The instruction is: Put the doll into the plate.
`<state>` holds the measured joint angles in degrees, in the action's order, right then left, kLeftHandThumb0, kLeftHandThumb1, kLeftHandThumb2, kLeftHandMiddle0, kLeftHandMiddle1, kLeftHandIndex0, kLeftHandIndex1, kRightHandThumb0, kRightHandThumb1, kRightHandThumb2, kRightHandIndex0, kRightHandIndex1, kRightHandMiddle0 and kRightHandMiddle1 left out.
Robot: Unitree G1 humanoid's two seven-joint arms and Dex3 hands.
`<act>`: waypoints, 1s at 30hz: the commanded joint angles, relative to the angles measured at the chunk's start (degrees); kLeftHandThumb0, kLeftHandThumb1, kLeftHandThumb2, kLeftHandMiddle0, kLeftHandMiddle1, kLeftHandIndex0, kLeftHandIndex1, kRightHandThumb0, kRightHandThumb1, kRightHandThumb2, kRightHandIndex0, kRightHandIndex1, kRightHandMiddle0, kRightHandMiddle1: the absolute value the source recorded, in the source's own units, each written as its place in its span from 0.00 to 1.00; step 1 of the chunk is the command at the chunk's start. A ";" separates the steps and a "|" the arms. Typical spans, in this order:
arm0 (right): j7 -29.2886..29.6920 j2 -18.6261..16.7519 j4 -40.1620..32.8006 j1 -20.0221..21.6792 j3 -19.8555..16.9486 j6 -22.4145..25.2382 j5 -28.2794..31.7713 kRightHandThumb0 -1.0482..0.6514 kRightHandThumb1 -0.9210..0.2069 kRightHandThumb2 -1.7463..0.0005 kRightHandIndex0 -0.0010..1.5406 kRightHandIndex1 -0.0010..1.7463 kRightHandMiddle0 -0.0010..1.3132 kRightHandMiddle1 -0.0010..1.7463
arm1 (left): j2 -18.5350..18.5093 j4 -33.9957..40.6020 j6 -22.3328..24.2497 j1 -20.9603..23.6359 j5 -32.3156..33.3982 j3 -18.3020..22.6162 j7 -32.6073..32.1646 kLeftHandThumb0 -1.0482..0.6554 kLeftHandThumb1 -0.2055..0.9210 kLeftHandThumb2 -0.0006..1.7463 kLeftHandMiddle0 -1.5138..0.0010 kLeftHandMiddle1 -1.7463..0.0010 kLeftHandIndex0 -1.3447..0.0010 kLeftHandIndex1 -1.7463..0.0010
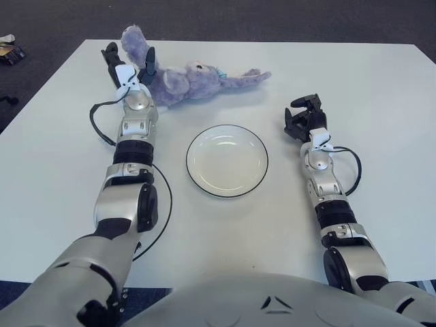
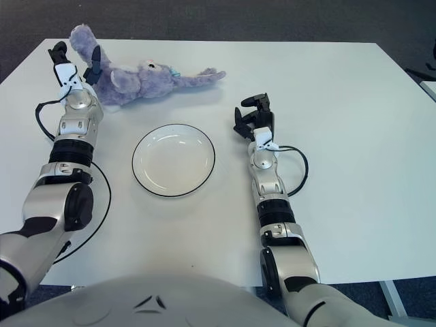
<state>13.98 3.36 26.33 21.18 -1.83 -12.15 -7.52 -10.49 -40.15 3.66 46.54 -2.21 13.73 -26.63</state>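
**Left hand poised at the doll's near end**

Left eye view: the purple doll [image 1: 191, 80] lies on the white table [image 1: 381, 95], beyond the empty plate [image 1: 227, 161], long axis across the table; the left hand [image 1: 129, 65] is nearer, fingers spread about its raised limb, nothing gripped; the right hand [image 1: 304, 116] shows right of the plate, curled, holding nothing.

Right eye view: dark carpet [image 2: 272, 20] surrounds the table.

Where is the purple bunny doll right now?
The doll lies on the table's far left side, just beyond the plate, with the left hand open around its raised leg.
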 commanded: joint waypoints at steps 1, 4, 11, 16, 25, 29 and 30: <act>-0.21 0.30 2.69 -2.10 0.30 2.57 -0.84 0.61 0.24 0.48 0.29 0.95 0.10 1.00 | -1.35 -2.00 0.83 2.77 0.21 -0.21 1.29 0.20 0.82 0.27 1.00 0.64 1.00 0.62; -0.29 0.40 2.88 -2.05 0.41 2.46 -0.93 0.61 0.24 0.48 0.29 0.95 0.10 1.00 | -1.98 -3.52 2.18 3.79 0.03 -0.68 2.55 0.20 0.81 0.29 1.00 0.68 1.00 0.62; -0.34 0.62 3.18 -2.02 0.60 2.03 -0.98 0.61 0.24 0.48 0.29 0.95 0.11 1.00 | -2.88 -7.43 2.24 6.15 0.56 -0.78 5.22 0.19 0.79 0.30 1.00 0.73 1.00 0.54; -0.13 0.82 3.56 -1.98 0.78 1.44 -1.26 0.61 0.24 0.48 0.29 0.95 0.11 1.00 | -3.28 -8.97 2.33 7.07 0.64 -1.23 7.28 0.18 0.77 0.31 1.00 0.76 1.00 0.50; -0.32 0.90 3.45 -2.13 0.94 1.24 -1.31 0.61 0.24 0.48 0.29 0.95 0.11 1.00 | -3.97 -11.74 4.26 9.05 1.07 -1.70 9.25 0.18 0.75 0.33 1.00 0.79 1.00 0.55; -0.50 0.96 3.32 -2.24 0.96 1.19 -1.20 0.61 0.24 0.48 0.29 0.95 0.11 1.00 | -4.31 -13.01 4.25 9.68 0.71 -2.15 9.74 0.17 0.74 0.33 1.00 0.80 1.00 0.55; -0.55 0.98 3.28 -2.28 0.97 1.19 -1.17 0.61 0.24 0.48 0.29 0.95 0.11 1.00 | -4.37 -13.26 4.22 9.80 0.63 -2.28 9.82 0.17 0.75 0.33 1.00 0.81 1.00 0.55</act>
<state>13.97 4.05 27.49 21.36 -1.07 -13.11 -8.05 -14.18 -52.36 7.40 54.49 -1.40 12.04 -17.60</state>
